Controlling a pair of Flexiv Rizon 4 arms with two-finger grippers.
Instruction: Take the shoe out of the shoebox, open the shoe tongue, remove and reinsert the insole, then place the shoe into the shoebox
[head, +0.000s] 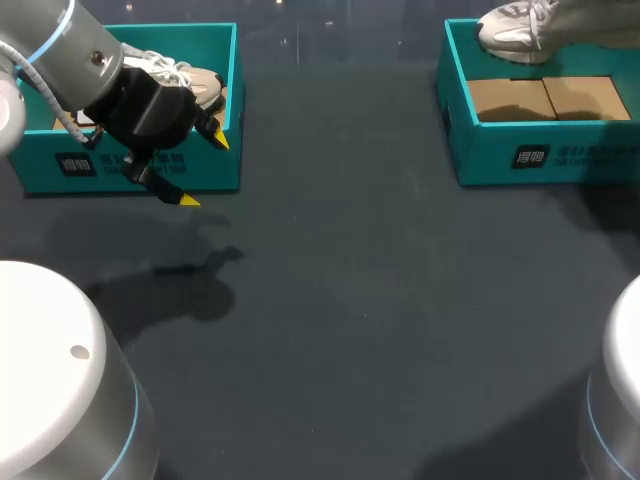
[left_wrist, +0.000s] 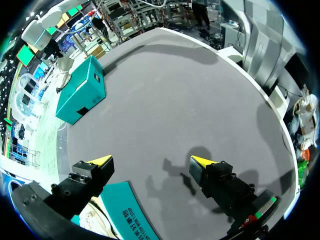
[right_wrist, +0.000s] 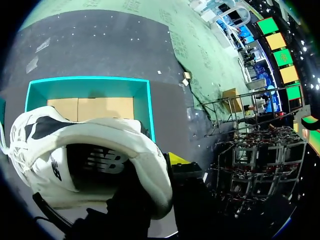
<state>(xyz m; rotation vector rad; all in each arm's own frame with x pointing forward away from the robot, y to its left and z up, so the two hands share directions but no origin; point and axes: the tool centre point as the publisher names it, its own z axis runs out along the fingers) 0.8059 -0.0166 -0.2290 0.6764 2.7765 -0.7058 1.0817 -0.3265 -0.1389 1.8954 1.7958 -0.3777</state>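
A white shoe (right_wrist: 95, 150) hangs over the right teal shoebox (head: 540, 155), which has a cardboard floor (right_wrist: 90, 107). My right gripper (right_wrist: 150, 167) is shut on the shoe's heel collar; one yellow tip shows outside the heel and the other is hidden inside the shoe. In the head view this shoe (head: 515, 28) is above the box's far end. My left gripper (head: 203, 170) stands open over the front wall of the left teal shoebox (head: 200, 170), nothing between its fingers. A second white shoe (head: 185, 78) lies in that box.
The two boxes stand at the table's far left and far right, with dark bare tabletop (head: 340, 280) between and in front of them. In the left wrist view the left box's corner (left_wrist: 130, 212) lies just under the left gripper (left_wrist: 151, 160).
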